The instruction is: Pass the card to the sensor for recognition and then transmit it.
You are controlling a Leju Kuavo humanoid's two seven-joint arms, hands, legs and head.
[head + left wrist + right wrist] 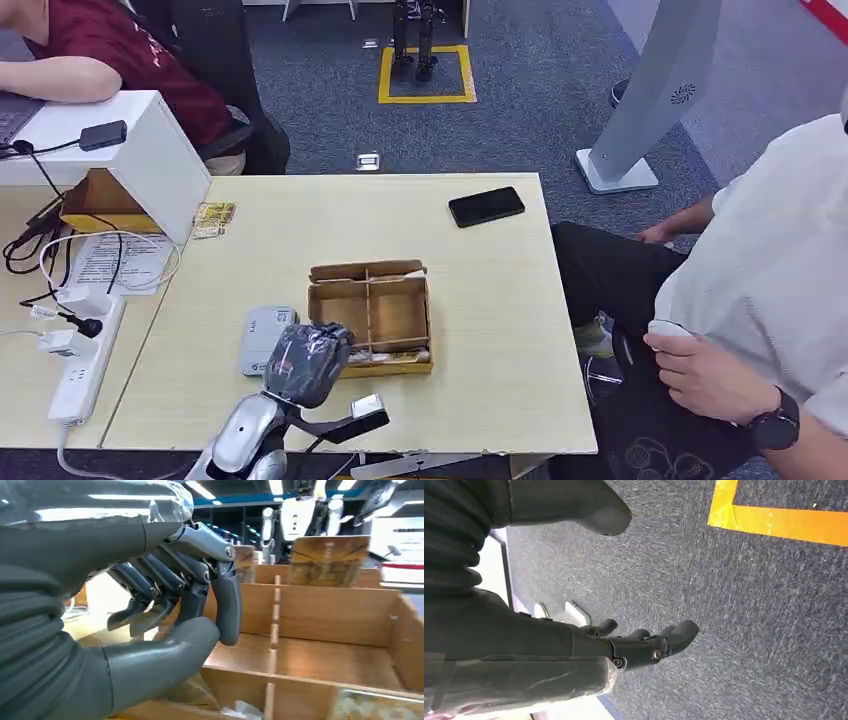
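From the head view I see my left robot hand [308, 362] over the near-left corner of the divided cardboard box [371, 316] on the desk [480, 300], just beside the grey sensor [262, 338]. The left wrist view adds what that hides: its fingers [226, 605] are curled toward the thumb, holding nothing I can see. I cannot pick out the card for certain. My right robot hand [639, 642] hangs above the carpet [749, 605], fingers nearly straight, empty.
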